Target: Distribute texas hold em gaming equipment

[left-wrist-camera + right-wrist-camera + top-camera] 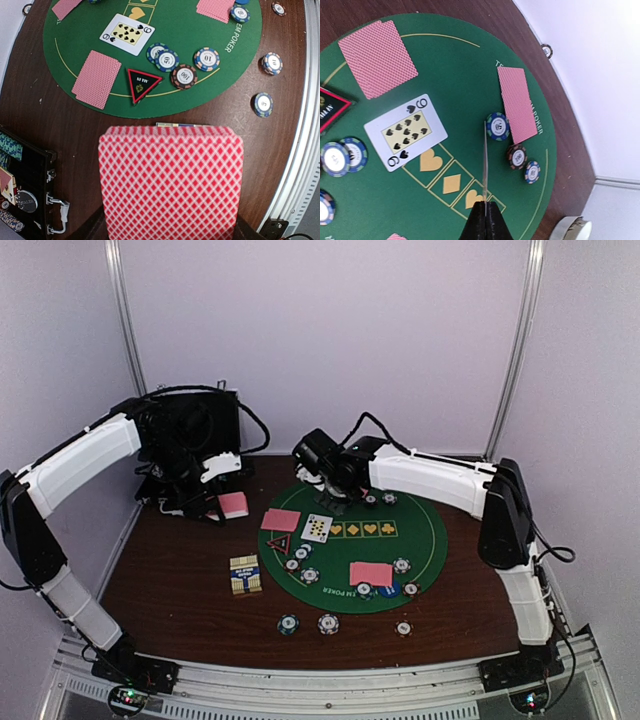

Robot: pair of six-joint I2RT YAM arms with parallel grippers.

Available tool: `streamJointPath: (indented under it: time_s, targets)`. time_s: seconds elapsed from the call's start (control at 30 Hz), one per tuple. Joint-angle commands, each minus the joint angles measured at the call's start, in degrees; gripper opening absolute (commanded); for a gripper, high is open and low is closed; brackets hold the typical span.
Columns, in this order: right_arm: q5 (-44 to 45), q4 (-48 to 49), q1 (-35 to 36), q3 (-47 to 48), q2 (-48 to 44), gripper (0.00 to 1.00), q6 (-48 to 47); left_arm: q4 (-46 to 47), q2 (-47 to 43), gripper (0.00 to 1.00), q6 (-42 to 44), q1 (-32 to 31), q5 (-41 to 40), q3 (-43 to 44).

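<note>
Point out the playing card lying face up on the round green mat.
The white nine of spades card, beside the yellow suit symbols; the other cards on the mat show pink backs.

The left arm (85,455) arches up and inward, and the left gripper (212,504) points down, its jaws clamped across a stack of pink-backed cards (170,180). The right arm (430,478) stretches leftward, and the right gripper (484,207) is pinched tight on a single card (484,160) seen edge-on.

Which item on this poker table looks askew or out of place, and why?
The face-up nine of spades lies tilted, out of line with the row of yellow suit boxes beside it. Several chips also sit off the green mat, on the bare wooden table.
</note>
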Motion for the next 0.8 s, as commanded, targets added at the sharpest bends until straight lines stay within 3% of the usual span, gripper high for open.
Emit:
streamJointPath:
  time_s: [0.0,0.43,0.63,0.77]
  targets:
    - [10.87,8.56,-0.25,-2.18,3.34,0.00,-9.28,0.02,-2.23,0.00,0.60,0.42,0.25,-0.22]
    - [14.27,15.78,4.46,-5.07,9.63,0.01,-16.18,-0.48,-2.50,0.00,1.03,0.42,0.12,-0.22]
    - [12.57,14.73,5.51,-6.50,9.41,0.33,-15.33,-0.52,-2.15,0.00,1.13,0.42,0.34,0.22]
    - [12.41,14.61,5.71,-8.61,8.37,0.42,-14.60,-0.62,-1.98,0.00,1.09,0.42,0.49,0.31]
